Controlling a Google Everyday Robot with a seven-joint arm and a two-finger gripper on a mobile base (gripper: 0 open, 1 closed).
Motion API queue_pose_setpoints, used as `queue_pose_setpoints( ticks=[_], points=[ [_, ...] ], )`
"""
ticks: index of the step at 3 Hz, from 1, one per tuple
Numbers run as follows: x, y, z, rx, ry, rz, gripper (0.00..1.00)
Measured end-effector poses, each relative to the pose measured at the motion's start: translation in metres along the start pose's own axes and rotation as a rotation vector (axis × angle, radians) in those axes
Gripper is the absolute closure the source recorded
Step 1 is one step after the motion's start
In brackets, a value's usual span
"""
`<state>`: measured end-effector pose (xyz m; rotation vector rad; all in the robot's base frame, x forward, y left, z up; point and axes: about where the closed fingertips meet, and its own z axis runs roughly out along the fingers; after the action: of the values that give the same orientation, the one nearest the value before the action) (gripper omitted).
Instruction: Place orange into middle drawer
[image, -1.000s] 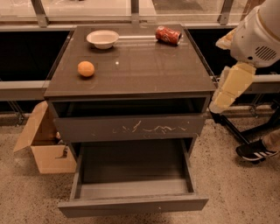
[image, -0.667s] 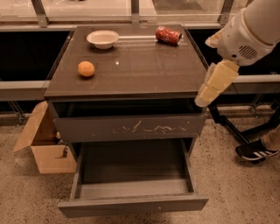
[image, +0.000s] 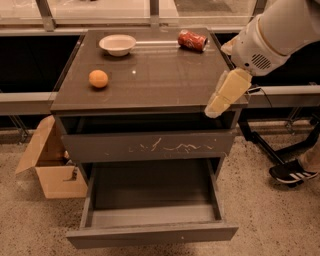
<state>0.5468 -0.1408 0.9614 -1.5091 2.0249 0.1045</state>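
The orange (image: 98, 78) sits on the left part of the dark cabinet top (image: 160, 75). The middle drawer (image: 150, 192) is pulled out wide open below, its grey inside bare, its plain front panel (image: 152, 235) nearest the camera. My gripper (image: 214, 110), cream-coloured, hangs down from the white arm (image: 270, 35) over the right front edge of the cabinet top. It is far to the right of the orange and holds nothing that I can see.
A white bowl (image: 117, 44) and a red soda can (image: 192, 40) stand at the back of the top. A partly open drawer front with white scratches (image: 150, 146) is above the open drawer. A cardboard box (image: 50, 167) stands on the left floor, a person's shoe (image: 292, 172) on the right.
The arm and gripper have moved left, from beside the cabinet's right side to over its right front edge. The orange and the drawer have not moved.
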Motion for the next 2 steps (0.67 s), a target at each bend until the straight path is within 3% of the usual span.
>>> queue_pose_setpoints(
  ticks=[1, 2],
  points=[
    [-0.009, -0.014, 0.017, 0.008, -0.053, -0.007, 0.0],
    [-0.023, -0.042, 0.048, 0.017, -0.125, -0.01, 0.0]
  ],
)
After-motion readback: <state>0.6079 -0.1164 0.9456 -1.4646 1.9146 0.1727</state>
